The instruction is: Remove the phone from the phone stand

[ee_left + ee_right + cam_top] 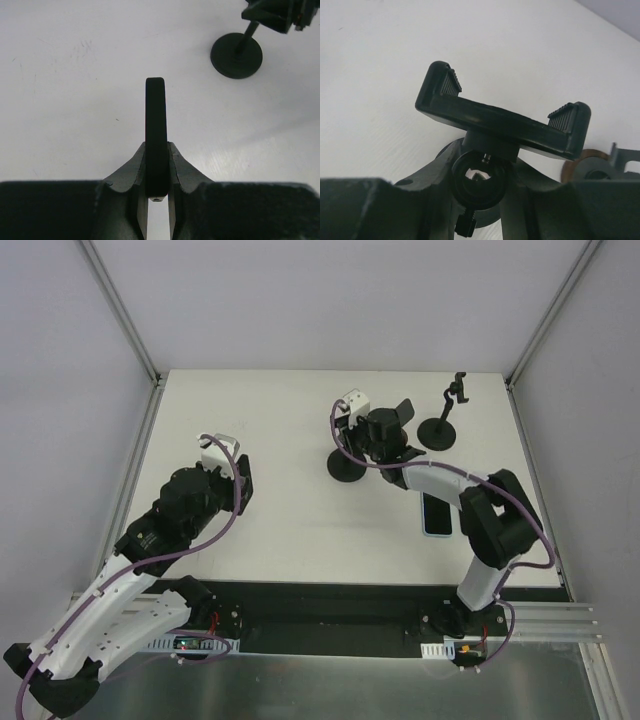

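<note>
Right fingers (427, 175) tight on phone stand (505, 122), elbow folded; left fingers (156, 130) closed on a thin black object, arm outstretched forward.

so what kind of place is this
Probably a robot lab test cell: a white table boxed in by blank panels, left arm and right arm bolted at its near edge, a phone stand as prop.

Light is bright, diffuse, from overhead; no hard glare. Top view: white table (290, 430) near clipping, shadows short and soft, slight wide-angle splay at the edges. Left wrist: left fingers (156, 130) crushed to flat black, soft close to the lens; broad faint shadow on the surface to their right. Right wrist: phone stand (500, 122) just above the right fingers (432, 175) is sharp, small glint between them, finger bases blurred.
</note>
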Controlling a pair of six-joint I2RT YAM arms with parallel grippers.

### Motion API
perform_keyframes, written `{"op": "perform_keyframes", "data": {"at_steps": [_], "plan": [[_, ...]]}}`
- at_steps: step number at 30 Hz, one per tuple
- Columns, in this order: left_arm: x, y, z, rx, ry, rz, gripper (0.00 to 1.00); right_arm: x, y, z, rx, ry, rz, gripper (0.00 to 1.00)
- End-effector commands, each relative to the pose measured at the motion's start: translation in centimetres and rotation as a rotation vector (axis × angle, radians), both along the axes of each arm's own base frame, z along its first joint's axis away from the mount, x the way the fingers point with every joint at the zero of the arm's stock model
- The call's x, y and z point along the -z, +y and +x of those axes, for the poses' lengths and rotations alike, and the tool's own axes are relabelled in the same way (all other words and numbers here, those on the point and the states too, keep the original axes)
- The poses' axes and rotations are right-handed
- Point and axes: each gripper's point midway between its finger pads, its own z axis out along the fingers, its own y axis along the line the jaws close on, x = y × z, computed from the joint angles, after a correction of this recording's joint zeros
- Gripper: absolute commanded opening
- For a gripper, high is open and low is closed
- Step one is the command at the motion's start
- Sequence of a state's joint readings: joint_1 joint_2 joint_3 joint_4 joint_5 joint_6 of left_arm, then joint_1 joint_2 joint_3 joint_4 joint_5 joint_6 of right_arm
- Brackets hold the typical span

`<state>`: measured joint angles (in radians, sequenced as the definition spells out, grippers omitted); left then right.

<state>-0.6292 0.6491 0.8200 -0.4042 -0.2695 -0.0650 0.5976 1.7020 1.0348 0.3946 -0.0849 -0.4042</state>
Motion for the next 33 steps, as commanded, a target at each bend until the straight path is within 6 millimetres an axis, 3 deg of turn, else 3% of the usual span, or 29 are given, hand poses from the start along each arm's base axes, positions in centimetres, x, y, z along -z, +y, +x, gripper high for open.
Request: {"op": "perform_keyframes", "data": {"at_steps": [1,3,4,7,9,10,11,12,13,14,15,17,18,19,20,21,24,28,30,33], "plan": [[-2.2,-1.1,0.1,0.026,-0.058,-0.097,0.0,-3.6,-2.5,7.3,0.204,-0.145,0.043,0.02],[-2.0,-1.5,0.1,0.033,-0.042,-0.106,0.0,-4.0,-3.2,9.2,0.24,-0.147,0.075,0.03],[-1.9,-1.7,0.1,0.038,-0.034,-0.109,0.0,-3.0,-3.4,9.8,0.252,-0.132,0.068,0.04],[-1.6,-2.1,0.2,0.046,-0.016,-0.118,0.0,-2.6,-3.8,11.0,0.277,-0.129,0.07,0.11],[-1.5,-2.3,0.2,0.049,-0.002,-0.129,0.0,-2.6,-4.0,11.1,0.28,-0.127,0.073,0.21],[-1.4,-2.5,0.1,0.053,0.003,-0.135,0.0,-2.6,-3.8,10.7,0.266,-0.122,0.077,0.28],[-1.4,-2.6,0.1,0.047,0.009,-0.15,0.0,-2.8,-3.7,10.5,0.259,-0.121,0.085,0.44],[-1.5,-2.6,0.2,0.043,0.011,-0.154,0.0,-3.8,-3.7,10.1,0.253,-0.13,0.101,0.53],[-1.6,-2.6,0.3,0.034,0.011,-0.161,0.0,-4.1,-3.7,9.7,0.241,-0.128,0.11,0.67],[-1.5,-2.4,0.6,0.006,0.017,-0.174,0.0,-4.1,-3.7,9.1,0.235,-0.12,0.111,0.73],[-1.7,-2.4,0.8,-0.009,0.018,-0.185,0.0,-5.8,-3.9,8.6,0.23,-0.141,0.129,0.78],[-1.6,-2.5,1.0,-0.048,0.04,-0.232,0.0,-6.6,-4.2,7.6,0.226,-0.138,0.123,0.91],[-1.6,-2.3,1.3,-0.079,0.045,-0.25,0.0,-8.7,-4.1,6.8,0.217,-0.166,0.138,0.94],[-1.6,-2.3,1.4,-0.1,0.054,-0.272,0.0,-9.5,-4.2,6.3,0.206,-0.181,0.129,0.99],[-1.3,-2.5,1.5,-0.128,0.08,-0.316,0.0,-9.5,-4.0,5.4,0.191,-0.173,0.114,1.0],[-1.5,-2.6,1.6,-0.145,0.088,-0.347,0.0,-11.3,-4.0,4.5,0.18,-0.202,0.119,1.0],[-1.6,-3.2,1.7,-0.196,0.132,-0.457,0.0,-13.1,-3.3,1.2,0.12,-0.229,0.096,0.97],[-1.5,-2.7,2.2,-0.298,0.149,-0.553,0.0,-14.1,-1.3,-4.0,0.024,-0.259,0.086,0.96],[-1.2,-2.5,2.3,-0.339,0.162,-0.6,0.0,-14.8,0.7,-7.6,-0.064,-0.27,0.101,0.96],[-1.0,-2.3,2.2,-0.377,0.169,-0.655,0.0,-13.8,3.2,-12.3,-0.163,-0.276,0.08,0.96]]}}
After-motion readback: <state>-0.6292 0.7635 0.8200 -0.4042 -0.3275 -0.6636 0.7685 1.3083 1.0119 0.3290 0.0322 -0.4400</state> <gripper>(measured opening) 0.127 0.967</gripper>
